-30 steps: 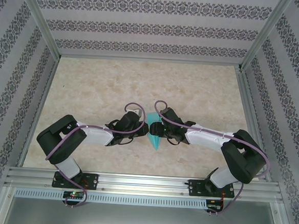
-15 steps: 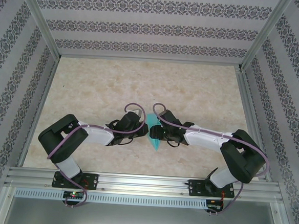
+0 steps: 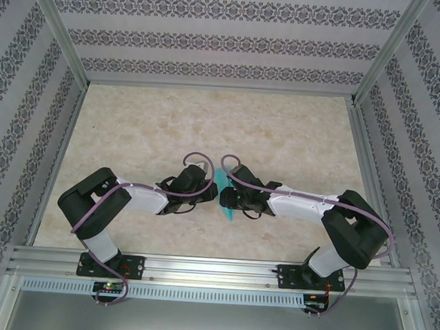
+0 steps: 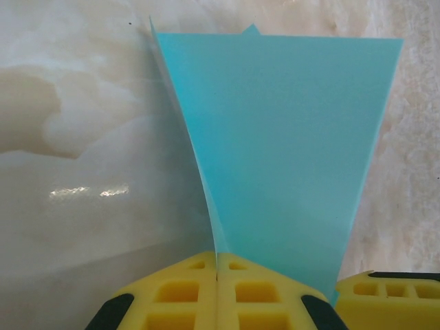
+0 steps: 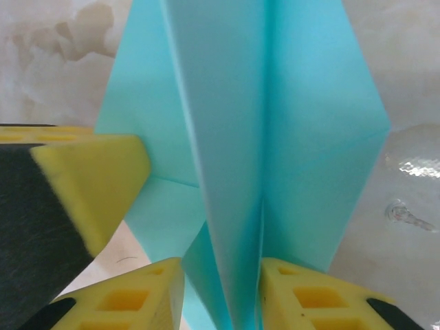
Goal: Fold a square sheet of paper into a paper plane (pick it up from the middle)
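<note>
Paper plane (image 3: 228, 205), part-folded turquoise dart, sitting between both grippers at table's (image 3: 207, 126) near-centre. Left gripper (image 4: 216, 271) pinching its edge, jaws fully together. Right gripper (image 5: 221, 289) straddling centre keel; clamped or not, cannot tell. Likely step: sharpening centre crease. Next move: calling for firm, square squeeze.

Turquoise paper plane (image 5: 261, 137); yellow gripper pads (image 4: 179, 292); beige marbled table (image 3: 170, 124); grey-patterned walls (image 3: 213, 40).

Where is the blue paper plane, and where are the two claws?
paper plane (image 4: 289, 137), left wrist view, on its flat blue wing.
left claw (image 4: 216, 271), left wrist view, where its yellow pads meet.
right claw (image 5: 221, 295), right wrist view, between its two yellow pads.
</note>
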Available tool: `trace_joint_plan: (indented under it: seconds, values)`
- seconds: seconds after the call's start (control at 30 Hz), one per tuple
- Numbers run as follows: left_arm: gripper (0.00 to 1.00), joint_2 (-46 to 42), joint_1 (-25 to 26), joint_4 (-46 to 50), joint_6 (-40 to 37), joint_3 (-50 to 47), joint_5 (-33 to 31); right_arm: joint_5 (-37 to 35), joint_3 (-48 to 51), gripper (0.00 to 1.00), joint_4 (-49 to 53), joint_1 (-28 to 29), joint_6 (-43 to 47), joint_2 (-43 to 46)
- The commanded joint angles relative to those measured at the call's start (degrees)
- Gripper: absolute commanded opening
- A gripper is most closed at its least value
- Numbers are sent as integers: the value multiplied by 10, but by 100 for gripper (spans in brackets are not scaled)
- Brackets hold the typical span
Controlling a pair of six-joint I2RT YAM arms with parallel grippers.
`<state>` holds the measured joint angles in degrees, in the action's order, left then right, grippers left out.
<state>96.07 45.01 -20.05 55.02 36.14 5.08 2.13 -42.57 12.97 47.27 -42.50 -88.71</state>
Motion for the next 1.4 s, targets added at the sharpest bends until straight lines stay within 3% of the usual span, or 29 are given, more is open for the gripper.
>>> trace_joint_plan:
  seconds: [0.0,0.17,0.27,0.33,0.6,0.93,1.37]
  values:
    - [0,3,-7,-10,7,-8,-2,-18,-19,33,3,7,-7,-18]
    - [1,3,-7,-5,6,-3,2,-19,-27,29,7,9,-5,-28]
    - [7,-4,-10,11,7,2,-1,-30,-32,18,18,10,-1,-30]
    - [15,-19,-12,29,10,2,-12,-41,-37,8,31,10,3,-32]
    - [57,-119,-17,204,-8,17,-141,-124,-69,5,129,7,24,-3]
    - [83,-176,-25,296,18,3,-218,-147,-95,1,159,-11,29,-25]
    - [92,-175,-26,300,11,-1,-207,-133,-126,12,146,-11,25,-100]
